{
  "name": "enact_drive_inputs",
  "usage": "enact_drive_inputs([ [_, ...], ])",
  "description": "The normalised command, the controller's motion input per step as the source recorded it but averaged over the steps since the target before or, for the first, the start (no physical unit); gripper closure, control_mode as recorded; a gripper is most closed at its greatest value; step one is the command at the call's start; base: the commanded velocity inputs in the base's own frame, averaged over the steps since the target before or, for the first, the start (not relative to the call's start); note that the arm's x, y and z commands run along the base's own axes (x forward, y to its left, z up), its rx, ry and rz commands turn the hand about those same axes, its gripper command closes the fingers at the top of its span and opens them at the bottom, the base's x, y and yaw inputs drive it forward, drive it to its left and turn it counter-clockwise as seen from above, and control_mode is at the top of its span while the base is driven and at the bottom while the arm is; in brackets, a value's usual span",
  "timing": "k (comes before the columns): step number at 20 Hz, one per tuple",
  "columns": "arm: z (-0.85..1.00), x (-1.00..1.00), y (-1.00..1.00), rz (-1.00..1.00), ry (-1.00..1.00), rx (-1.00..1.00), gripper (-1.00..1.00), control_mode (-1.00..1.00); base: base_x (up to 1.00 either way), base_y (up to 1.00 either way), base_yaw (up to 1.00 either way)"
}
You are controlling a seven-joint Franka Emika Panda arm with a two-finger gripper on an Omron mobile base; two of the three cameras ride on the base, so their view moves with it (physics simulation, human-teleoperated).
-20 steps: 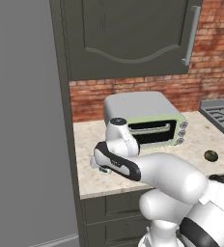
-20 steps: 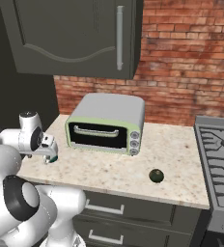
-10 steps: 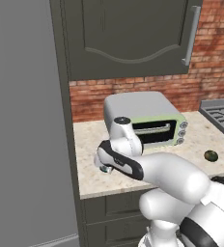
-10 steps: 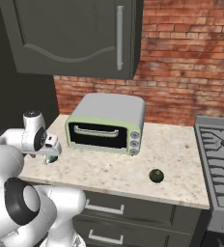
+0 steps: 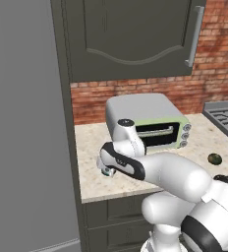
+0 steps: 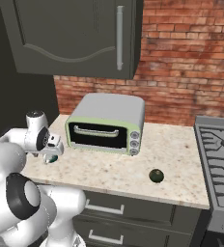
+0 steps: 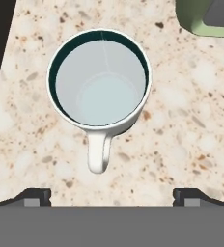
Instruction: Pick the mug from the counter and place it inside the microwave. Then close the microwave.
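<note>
Mug (image 7: 101, 82) upright and empty on the speckled counter (image 7: 191, 125), seen from straight above in the hand view, its white handle pointing toward the bottom of the frame. The gripper (image 7: 111, 195) hangs over it with jaws spread wide and nothing between them; the two dark fingertips (image 7: 34, 196) sit at the lower left and lower right corners of that view, well to either side of the handle and touching nothing. A corner of the pale-green toaster oven (image 7: 205, 19) shows at the upper right, close to the mug but apart from it.

In the left base view the gripper (image 5: 106, 167) hovers at centre left of the frame, near the counter's front left edge, just left of the toaster oven (image 5: 148, 120). In the right base view the mug (image 6: 49, 158) peeks out beneath the hand at middle left. A small dark round object (image 6: 156, 175) lies on the counter at right of centre, well away from the action.

By these pictures the task is barely begun: the mug is not yet grasped or lifted, and its placing in the microwave and the closing of the door all remain.
</note>
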Motion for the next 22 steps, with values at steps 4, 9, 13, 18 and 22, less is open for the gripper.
enact_drive_inputs([
  [4,-0.11,0.18,0.09,0.00,0.00,0.00,-1.00,-1.00,0.00,0.00,0.00],
  [9,-0.06,0.06,0.14,0.00,0.00,0.00,-1.00,-1.00,0.00,0.00,0.00],
  [13,-0.07,0.00,0.13,0.00,0.00,0.00,-1.00,-1.00,0.00,0.00,0.00],
  [18,-0.08,0.00,0.04,0.00,0.00,0.00,-1.00,-1.00,0.00,0.00,0.00],
  [22,-0.02,0.00,0.00,0.00,0.00,0.00,-1.00,-1.00,0.00,0.00,0.00],
])
